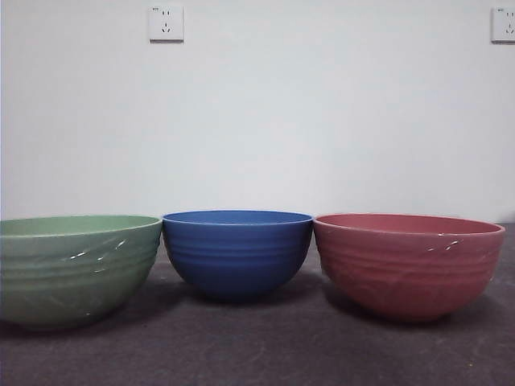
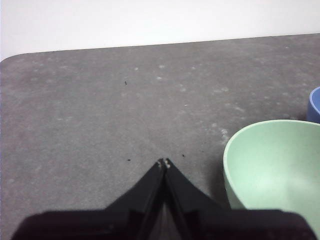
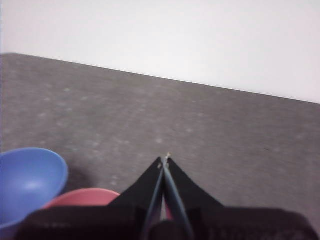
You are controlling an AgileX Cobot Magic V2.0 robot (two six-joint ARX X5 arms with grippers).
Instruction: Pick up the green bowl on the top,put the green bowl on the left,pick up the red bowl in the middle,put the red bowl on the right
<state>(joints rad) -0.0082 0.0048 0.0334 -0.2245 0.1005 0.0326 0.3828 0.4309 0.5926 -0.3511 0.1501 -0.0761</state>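
Three bowls stand side by side on the dark table in the front view. The green bowl (image 1: 76, 269) is at the left, and the red bowl (image 1: 408, 265) at the right. The left wrist view shows the green bowl (image 2: 275, 170) upright beside my left gripper (image 2: 164, 163), whose jaws are shut and hold nothing. In the right wrist view my right gripper (image 3: 164, 159) is shut and empty above the table, with the rim of the red bowl (image 3: 82, 198) just beside it. Neither arm appears in the front view.
A blue bowl (image 1: 237, 253) stands in the middle between the other two; it also shows as the blue bowl (image 3: 30, 182) beside the red one. The grey table (image 2: 125, 110) stretches back to a white wall with two sockets (image 1: 166, 23).
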